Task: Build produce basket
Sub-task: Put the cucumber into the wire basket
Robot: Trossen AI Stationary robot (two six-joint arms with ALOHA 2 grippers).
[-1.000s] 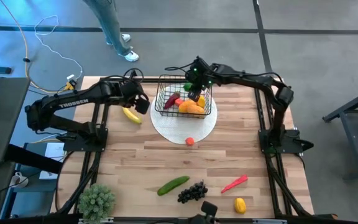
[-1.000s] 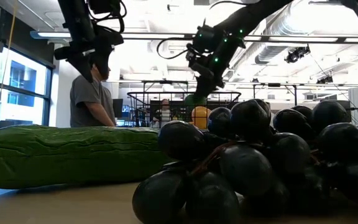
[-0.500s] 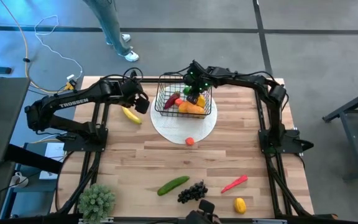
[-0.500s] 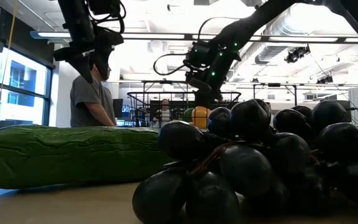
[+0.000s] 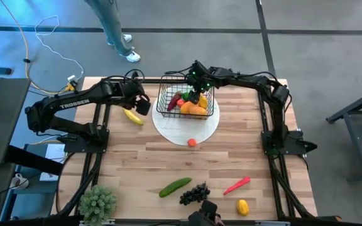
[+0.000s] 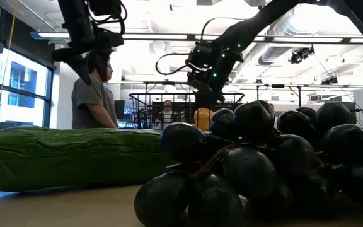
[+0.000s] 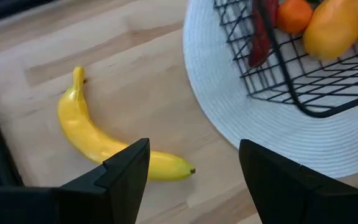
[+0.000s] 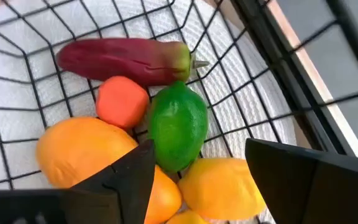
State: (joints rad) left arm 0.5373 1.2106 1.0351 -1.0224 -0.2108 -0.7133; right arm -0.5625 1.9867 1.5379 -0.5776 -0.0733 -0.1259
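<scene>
On the wooden desk [image 5: 143, 163], near edge first: dark grapes [image 5: 194, 193], green cucumber [image 5: 175, 186]. Farther, the black wire-mesh basket [image 5: 168, 105] sits on a white round plate [image 5: 168, 129]. The right hand [image 5: 195, 93] hangs inside, fingers apart, empty, over a green lime [image 8: 178, 127]. The left hand [image 5: 142, 102] hovers open above the yellow banana [image 7: 104, 143].

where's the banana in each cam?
High view: banana on the table, just left of the white plate, under the left pincer.
Low view: not in it.
Left wrist view: banana on bare wood beside the plate, partly behind a finger.
Right wrist view: not in it.
Shared landmark: the basket on the plate.
</scene>
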